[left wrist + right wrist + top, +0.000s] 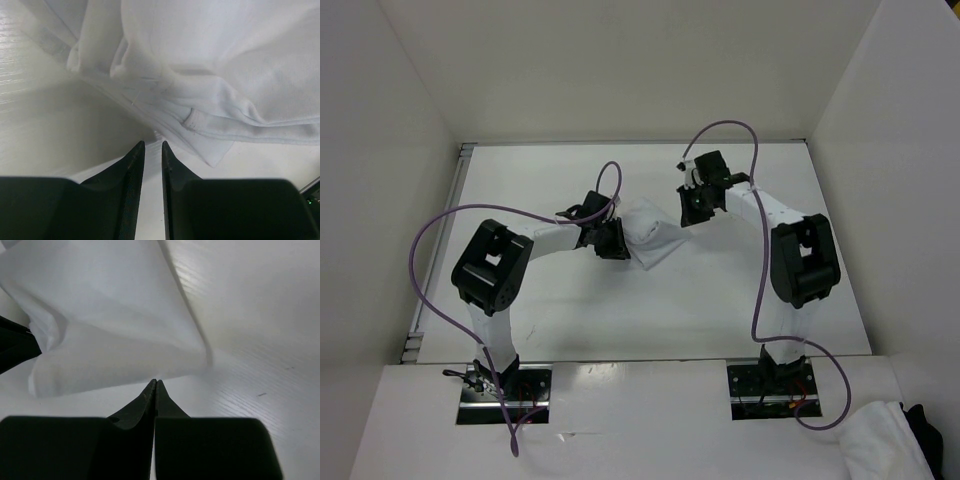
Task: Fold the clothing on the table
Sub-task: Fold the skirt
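Clothing (655, 238) bunched at the middle of the table (570, 310), lying between both arms. Left pincer (613, 240) against its left edge, fingers (132, 165) parted by a narrow slit with nothing seen between, fabric just ahead of the tips. Right pincer (692, 207) at the far-right corner, closed tip to tip on nothing, fabric edge just beyond. Long axis apparently slanting from far-left to near-right. Left side judged nearer for the next fold.

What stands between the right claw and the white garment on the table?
Nothing visible. The right claw, shut, points at the white garment, whose near edge lies right before its tips. Whether they touch, I cannot tell.
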Robot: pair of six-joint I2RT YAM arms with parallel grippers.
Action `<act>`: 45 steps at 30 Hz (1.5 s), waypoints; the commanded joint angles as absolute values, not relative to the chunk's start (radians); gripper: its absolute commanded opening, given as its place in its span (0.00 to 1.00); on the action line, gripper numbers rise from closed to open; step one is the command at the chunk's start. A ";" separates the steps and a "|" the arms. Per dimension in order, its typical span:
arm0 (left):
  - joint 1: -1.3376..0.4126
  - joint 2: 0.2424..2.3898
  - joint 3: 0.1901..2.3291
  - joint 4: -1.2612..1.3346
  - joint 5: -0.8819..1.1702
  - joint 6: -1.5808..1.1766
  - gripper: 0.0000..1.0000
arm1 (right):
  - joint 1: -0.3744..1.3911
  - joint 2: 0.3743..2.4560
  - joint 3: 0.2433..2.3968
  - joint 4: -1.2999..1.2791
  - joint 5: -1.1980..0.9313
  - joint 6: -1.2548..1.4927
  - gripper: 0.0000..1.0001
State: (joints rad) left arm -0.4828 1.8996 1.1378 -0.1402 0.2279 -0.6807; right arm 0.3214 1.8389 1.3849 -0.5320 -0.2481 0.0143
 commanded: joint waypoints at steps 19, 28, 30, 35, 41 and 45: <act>-0.479 1.898 1.123 -0.158 0.235 -0.667 0.28 | 0.334 1.835 1.466 -0.423 -0.354 0.047 0.00; -0.488 1.907 1.132 -0.158 0.245 -0.667 0.28 | 0.344 2.048 1.571 -0.498 -0.423 0.026 0.00; -0.488 1.916 1.143 -0.158 0.258 -0.667 0.28 | 0.344 2.086 1.592 -0.515 -0.459 0.017 0.00; -0.488 1.916 1.163 -0.158 0.267 -0.678 0.28 | 0.344 2.025 1.542 -0.538 -0.488 -0.040 0.00; -0.488 1.936 1.183 -0.158 0.287 -0.698 0.28 | 0.393 1.957 1.500 -0.633 -0.497 -0.146 0.00; -0.488 1.945 1.192 -0.158 0.296 -0.698 0.28 | 0.443 1.936 1.491 -0.681 -0.508 -0.199 0.00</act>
